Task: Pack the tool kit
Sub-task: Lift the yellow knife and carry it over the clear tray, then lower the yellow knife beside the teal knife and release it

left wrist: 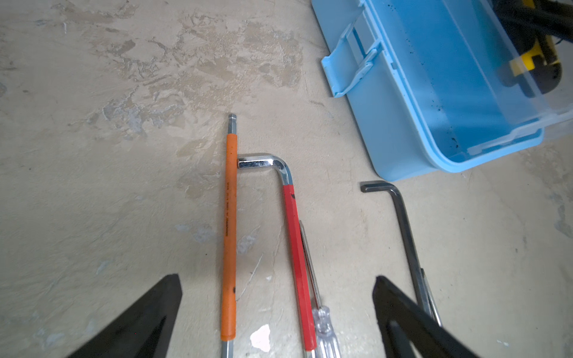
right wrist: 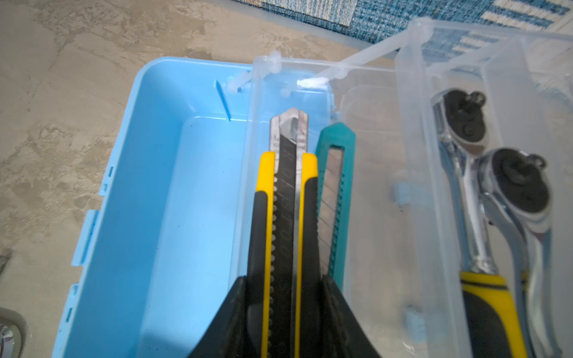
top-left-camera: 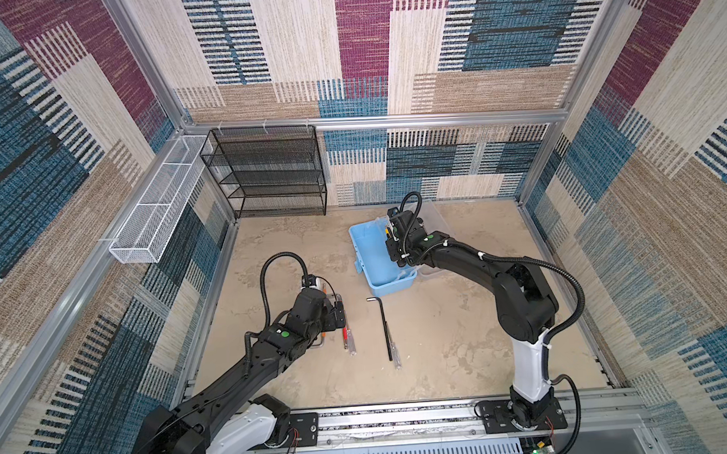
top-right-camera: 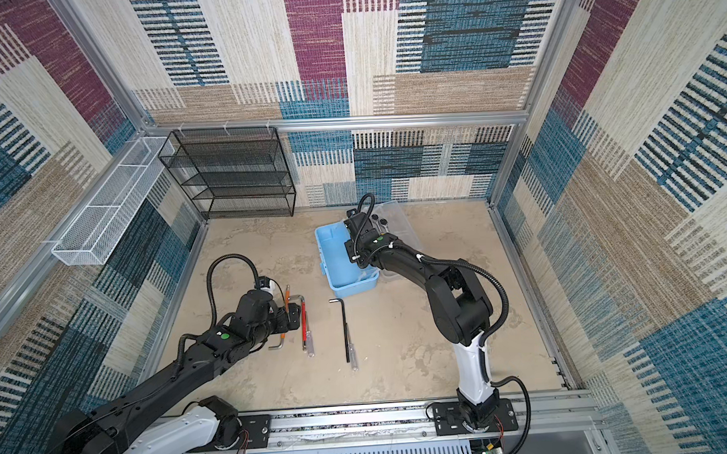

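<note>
The light-blue case lies open at the back of the table, with its clear tray and lid swung aside. My right gripper is shut on a yellow-and-black utility knife, holding it over the tray beside a teal knife. Two ratchets lie in the clear lid. My left gripper hangs open over an orange hex key, a red hex key and a clear-handled screwdriver. A black hex key lies apart.
A black wire-mesh rack stands against the back wall at the left. A long white mesh basket hangs on the left wall. The arms' aluminium rail runs along the front edge.
</note>
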You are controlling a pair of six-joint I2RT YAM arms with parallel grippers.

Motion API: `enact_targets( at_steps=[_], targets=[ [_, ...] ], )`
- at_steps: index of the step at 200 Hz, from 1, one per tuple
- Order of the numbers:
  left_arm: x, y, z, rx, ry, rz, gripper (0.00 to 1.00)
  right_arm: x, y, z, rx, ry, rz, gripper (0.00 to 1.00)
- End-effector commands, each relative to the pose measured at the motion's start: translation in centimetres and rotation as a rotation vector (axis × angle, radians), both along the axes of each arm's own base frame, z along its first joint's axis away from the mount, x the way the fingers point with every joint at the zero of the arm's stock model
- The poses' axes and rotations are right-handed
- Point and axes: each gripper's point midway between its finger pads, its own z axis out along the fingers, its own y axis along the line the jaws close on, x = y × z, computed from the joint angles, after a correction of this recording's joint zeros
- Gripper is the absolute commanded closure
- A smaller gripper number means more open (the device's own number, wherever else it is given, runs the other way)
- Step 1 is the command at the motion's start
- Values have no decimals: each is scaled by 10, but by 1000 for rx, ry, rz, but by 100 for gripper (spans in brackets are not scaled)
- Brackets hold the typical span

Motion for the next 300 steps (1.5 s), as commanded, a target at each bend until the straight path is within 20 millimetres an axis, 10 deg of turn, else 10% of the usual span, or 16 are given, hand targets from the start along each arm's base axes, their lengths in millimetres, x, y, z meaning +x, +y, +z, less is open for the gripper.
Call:
enact_targets(
  at_steps=[1, 157, 300],
  targets=[
    [4, -2, 8, -9, -25, -2, 1, -1, -3, -7, -24, 19, 14, 75],
    [10, -36, 51, -196, -92, -110, 1, -3, -3, -20, -47, 60, 22, 67],
    [13, -38, 36, -188, -63, -104, 1, -3, -11, -22, -78, 60, 4, 66]
  ],
)
